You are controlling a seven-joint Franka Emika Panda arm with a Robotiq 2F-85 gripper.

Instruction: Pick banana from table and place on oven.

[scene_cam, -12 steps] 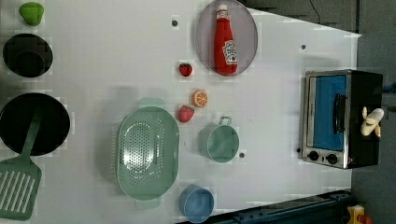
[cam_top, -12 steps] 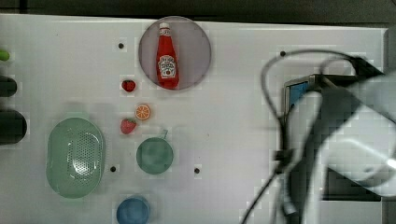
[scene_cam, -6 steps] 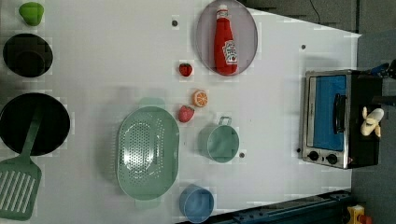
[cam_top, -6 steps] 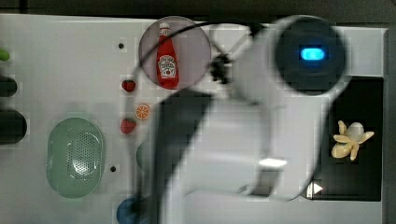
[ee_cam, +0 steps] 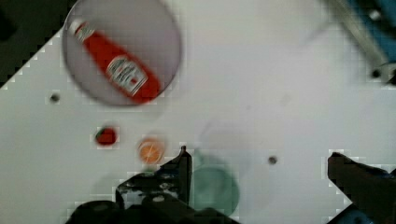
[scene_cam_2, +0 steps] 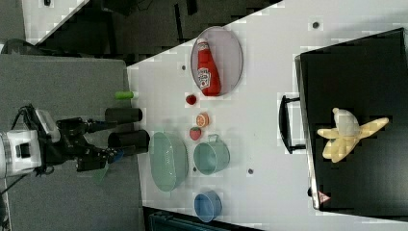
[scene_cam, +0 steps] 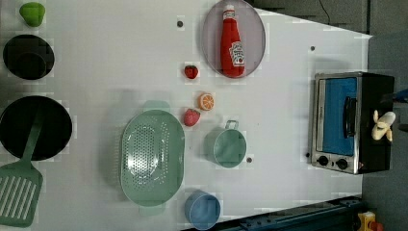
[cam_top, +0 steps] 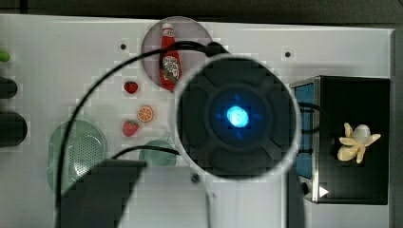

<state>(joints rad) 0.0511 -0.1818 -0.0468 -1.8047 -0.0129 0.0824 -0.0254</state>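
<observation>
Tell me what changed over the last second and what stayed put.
In the top view the arm swung from the right edge over the oven toward the table's middle. The gripper is open and empty. The banana stays on the oven; the tabletop items kept their places.

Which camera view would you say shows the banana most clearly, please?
The right view: the banana lies large and unobstructed on the oven, peel flaps splayed. The top view shows it smaller; the left view shows it small, at the oven's far edge.

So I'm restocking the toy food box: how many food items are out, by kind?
Banana: 1
Strawberries: 2
Orange slice: 1
Ketchup bottle: 1
Green pepper: 1
Total: 6
</observation>
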